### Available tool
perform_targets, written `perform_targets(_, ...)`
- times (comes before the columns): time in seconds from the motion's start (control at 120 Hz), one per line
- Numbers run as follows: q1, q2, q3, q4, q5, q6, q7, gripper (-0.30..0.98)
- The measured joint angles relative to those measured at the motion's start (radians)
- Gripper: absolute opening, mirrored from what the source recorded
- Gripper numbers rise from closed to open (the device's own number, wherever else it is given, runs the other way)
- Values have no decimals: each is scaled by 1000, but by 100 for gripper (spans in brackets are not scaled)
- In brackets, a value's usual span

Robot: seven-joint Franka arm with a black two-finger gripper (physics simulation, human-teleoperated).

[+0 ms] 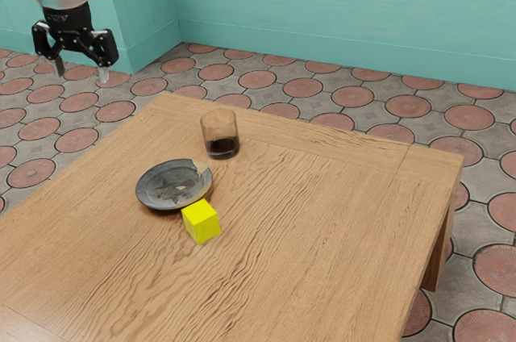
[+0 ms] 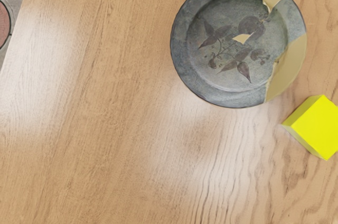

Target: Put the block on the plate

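Note:
My gripper (image 1: 81, 74) hangs at the exterior view's upper left, well away from the block and plate, its two fingers spread wide with nothing between them: it is open. A bright yellow block (image 1: 201, 222) rests on the wooden table, close beside the plate's near rim. The round dark grey plate (image 1: 165, 186) has tan patches at its edge and a leaf pattern. In the wrist view the plate (image 2: 232, 49) lies flat with nothing on it, and the yellow block (image 2: 318, 126) sits on the wood a short way from its rim.
A brownish see-through glass with a dark bottom (image 1: 220, 134) stands just behind the plate on the wooden table (image 1: 322, 221). The table's far edge and right edge border a tiled floor (image 1: 352, 97), with a teal wall (image 1: 322, 3) beyond.

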Motion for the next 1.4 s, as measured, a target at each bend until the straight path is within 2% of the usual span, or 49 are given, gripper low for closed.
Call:
perform_targets(0.075,-26,1,-1,0,2,2,-16,69)
perform_targets(0.217,-14,7,-36,-9,3,9,-42,69)
perform_targets(0.383,-48,18,-48,-206,1,117,-66,69)
perform_targets(0.717,-160,52,-88,-464,-138,338,-184,69)
perform_targets(0.883,-197,133,-93,-473,-157,451,-242,69)
perform_targets(1.008,-143,180,-93,-474,-159,503,-254,69)
perform_targets(1.4,-131,273,-94,-471,-148,590,-111,69)
